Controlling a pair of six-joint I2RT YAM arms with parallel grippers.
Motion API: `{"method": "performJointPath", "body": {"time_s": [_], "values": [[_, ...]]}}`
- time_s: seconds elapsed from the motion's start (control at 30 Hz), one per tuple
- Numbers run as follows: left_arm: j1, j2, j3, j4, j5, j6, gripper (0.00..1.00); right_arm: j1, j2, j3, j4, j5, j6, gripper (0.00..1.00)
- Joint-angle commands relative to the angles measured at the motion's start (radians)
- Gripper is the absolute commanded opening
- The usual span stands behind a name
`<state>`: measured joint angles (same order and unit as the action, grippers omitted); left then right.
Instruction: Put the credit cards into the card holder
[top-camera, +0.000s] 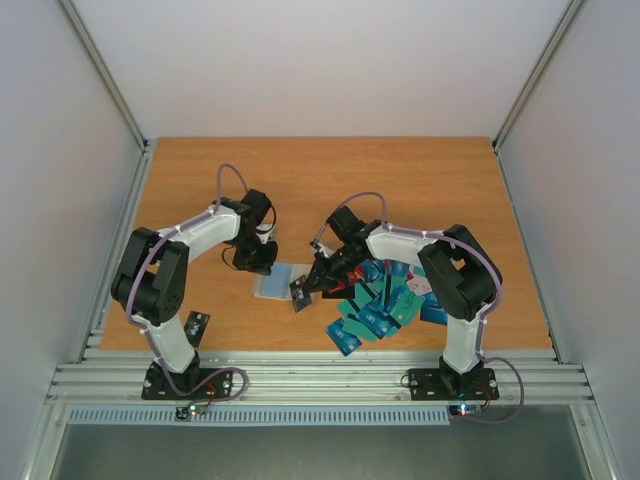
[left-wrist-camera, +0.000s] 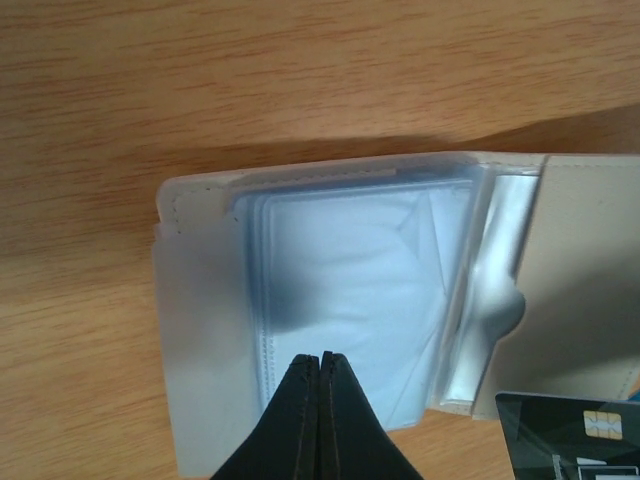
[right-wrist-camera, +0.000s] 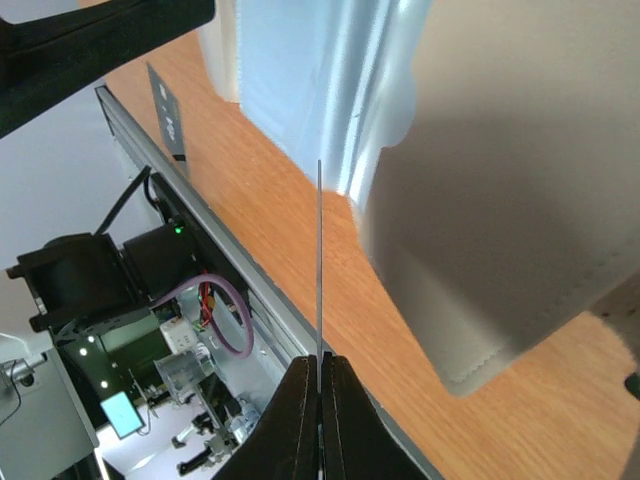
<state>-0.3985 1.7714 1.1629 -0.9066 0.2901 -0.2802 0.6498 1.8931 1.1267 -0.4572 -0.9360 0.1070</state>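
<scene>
Your right gripper (right-wrist-camera: 320, 362) is clamped tight on a black card (right-wrist-camera: 319, 260). In its wrist view you see that card edge-on, a thin line rising straight up from between the fingertips to mid-frame. Its top edge sits right at the card holder (right-wrist-camera: 500, 200), which fills the upper right of that view, about where the clear sleeves meet the cream cover. You can't tell from here whether card and holder touch. Over to your left gripper (left-wrist-camera: 320, 362): the jaws are pressed together with no gap at the bottom centre of its wrist view. The tips sit on the clear sleeves (left-wrist-camera: 350, 270), and it's not clear whether a leaf is nipped between them or only pinned down. The holder lies open on the wooden table (top-camera: 420, 180), with the cream cover (left-wrist-camera: 585, 290) spread to the right of that frame. The black card's chip corner shows in the lower right, just beside the cover's bottom edge. From the top camera, the holder sits a little left of centre between your two grippers, the left one at its upper left, the right one at its lower right. The credit cards (top-camera: 378, 300) are heaped right of centre beneath the right arm, mostly teal and blue with some red. One lone dark card (top-camera: 197, 323) lies at lower left near the left arm's base, well apart from the heap.
</scene>
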Motion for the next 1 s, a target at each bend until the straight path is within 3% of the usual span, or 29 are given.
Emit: {"method": "performJointPath", "body": {"time_s": [0.0,0.97], "values": [[0.004,0.023,-0.002,0.021,-0.027,0.013,0.00,0.004,0.028,0.033,0.006,-0.019,-0.047,0.01],[0.004,0.071,-0.036,0.040,-0.049,0.022,0.00,0.005,0.178,0.170,-0.085,0.014,-0.141,0.01]]}}
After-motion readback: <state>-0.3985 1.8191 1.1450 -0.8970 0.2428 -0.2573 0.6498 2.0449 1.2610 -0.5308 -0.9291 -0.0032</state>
